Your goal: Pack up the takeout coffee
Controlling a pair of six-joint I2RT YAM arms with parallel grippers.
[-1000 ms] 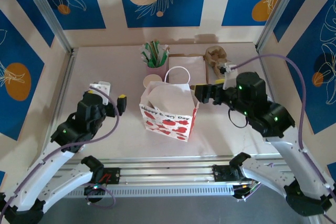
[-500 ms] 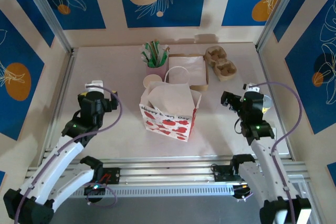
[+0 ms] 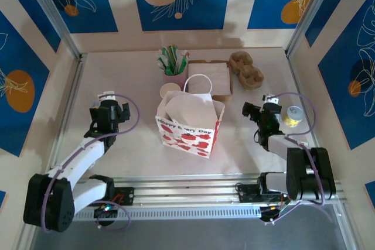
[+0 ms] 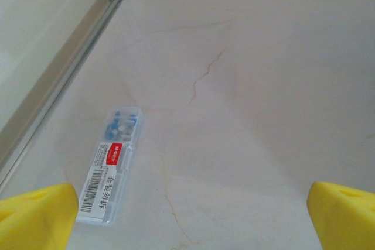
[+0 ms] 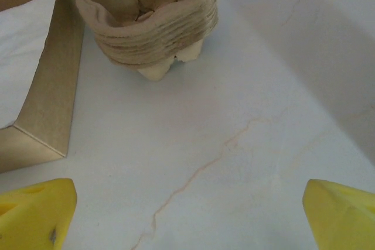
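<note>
A white paper bag [image 3: 187, 122] printed with red strawberries is standing open mid-table [image 3: 135, 150], handle arching up. A pale round coaster [image 3: 170, 91] is sitting just behind its left corner. The left gripper [image 4: 187, 218] and right gripper [image 5: 187, 215] are gaping wide, holding nothing.
</note>
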